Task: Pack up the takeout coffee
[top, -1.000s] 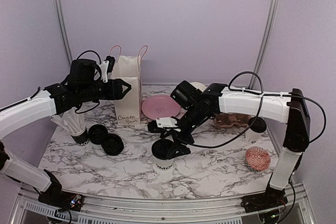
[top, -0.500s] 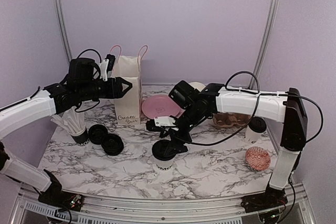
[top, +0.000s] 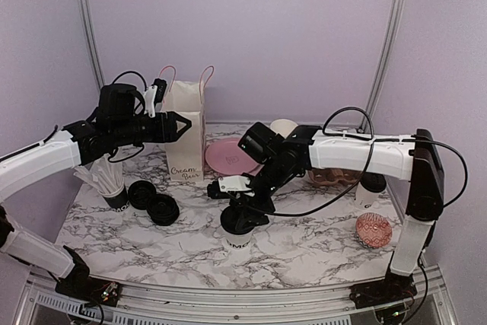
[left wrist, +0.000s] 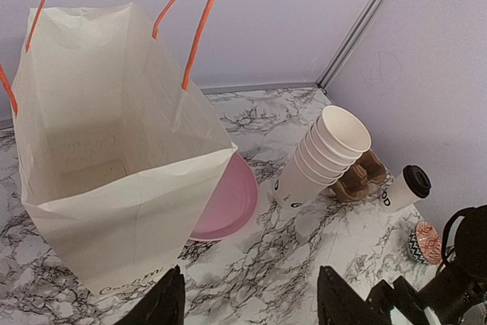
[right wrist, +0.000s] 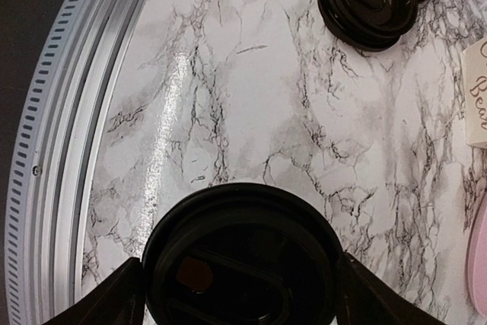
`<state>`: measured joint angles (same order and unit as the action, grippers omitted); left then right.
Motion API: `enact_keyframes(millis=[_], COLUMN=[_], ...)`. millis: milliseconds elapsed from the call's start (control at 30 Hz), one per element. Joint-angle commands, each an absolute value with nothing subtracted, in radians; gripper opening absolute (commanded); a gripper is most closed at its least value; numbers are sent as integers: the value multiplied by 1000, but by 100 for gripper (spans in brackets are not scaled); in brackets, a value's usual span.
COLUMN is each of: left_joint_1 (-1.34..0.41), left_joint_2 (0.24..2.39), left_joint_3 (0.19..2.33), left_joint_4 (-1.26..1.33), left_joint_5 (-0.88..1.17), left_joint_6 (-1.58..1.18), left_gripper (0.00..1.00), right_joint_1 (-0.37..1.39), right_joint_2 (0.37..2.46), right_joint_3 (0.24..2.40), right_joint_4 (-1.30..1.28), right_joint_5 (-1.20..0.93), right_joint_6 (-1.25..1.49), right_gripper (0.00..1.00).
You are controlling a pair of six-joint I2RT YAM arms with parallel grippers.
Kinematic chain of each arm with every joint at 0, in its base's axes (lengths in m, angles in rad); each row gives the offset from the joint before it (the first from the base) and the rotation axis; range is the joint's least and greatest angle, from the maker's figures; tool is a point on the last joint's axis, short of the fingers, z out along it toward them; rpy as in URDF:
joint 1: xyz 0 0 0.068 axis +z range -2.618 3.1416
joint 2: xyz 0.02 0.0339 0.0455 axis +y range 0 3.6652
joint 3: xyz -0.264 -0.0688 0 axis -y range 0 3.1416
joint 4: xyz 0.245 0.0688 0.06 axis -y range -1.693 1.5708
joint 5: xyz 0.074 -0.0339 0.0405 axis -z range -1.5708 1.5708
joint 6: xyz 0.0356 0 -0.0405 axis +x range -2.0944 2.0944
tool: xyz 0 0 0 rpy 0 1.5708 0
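Note:
One takeout coffee [top: 237,240], a white cup with a black lid [right wrist: 242,260], stands at the front middle of the table. My right gripper [top: 245,205] reaches down over it, open. Its fingers sit close on either side of the lid in the right wrist view [right wrist: 240,287]; contact cannot be told. A second takeout coffee [top: 373,184] stands at the far right, also seen in the left wrist view [left wrist: 403,188]. My left gripper [top: 181,125] hovers open at the top of the white paper bag [top: 185,142], nothing between its fingers [left wrist: 255,306]. The bag [left wrist: 114,150] stands open.
A cup of wrapped straws [top: 110,184] and loose black lids [top: 152,202] sit at the left. A pink plate [top: 228,155], a stack of empty cups [left wrist: 319,157], a brown cup carrier [top: 335,176] and a patterned bowl [top: 374,229] lie behind and to the right.
My right gripper has shifted slightly left and lower over the front cup, and its jaws have narrowed towards the lid. The left arm has stayed still.

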<state>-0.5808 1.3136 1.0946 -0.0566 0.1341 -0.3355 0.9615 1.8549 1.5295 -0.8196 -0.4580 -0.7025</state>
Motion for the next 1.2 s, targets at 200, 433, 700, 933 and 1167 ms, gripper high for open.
enact_keyframes(millis=[200,433,700,933,1167], left_joint_1=[-568,-556,-543,-525,-510], left_joint_2=[1302,1296,1292,1295,1302], left_joint_3=[1109,1113,1117,1120,1123], left_joint_4=[-55,-63,-68,-71,-69], left_joint_5=[147,144,143,153,175], left_joint_6=[-332,-325,-320,-321,-334], left_gripper=[59,59,59,59,59], right_joint_1=[967,927,707,442,233], right_joint_2=[1855,1777,1637,1508,1513], right_joint_3=[1560,1520,1391,1323,1434], right_joint_4=[-833,-853,-889,-910,-972], right_joint_5=[-434,-419,-481,-443,-390], right_joint_6=[-688,-677,-666,-649,-645], right_gripper=[71,70,70,70,70])
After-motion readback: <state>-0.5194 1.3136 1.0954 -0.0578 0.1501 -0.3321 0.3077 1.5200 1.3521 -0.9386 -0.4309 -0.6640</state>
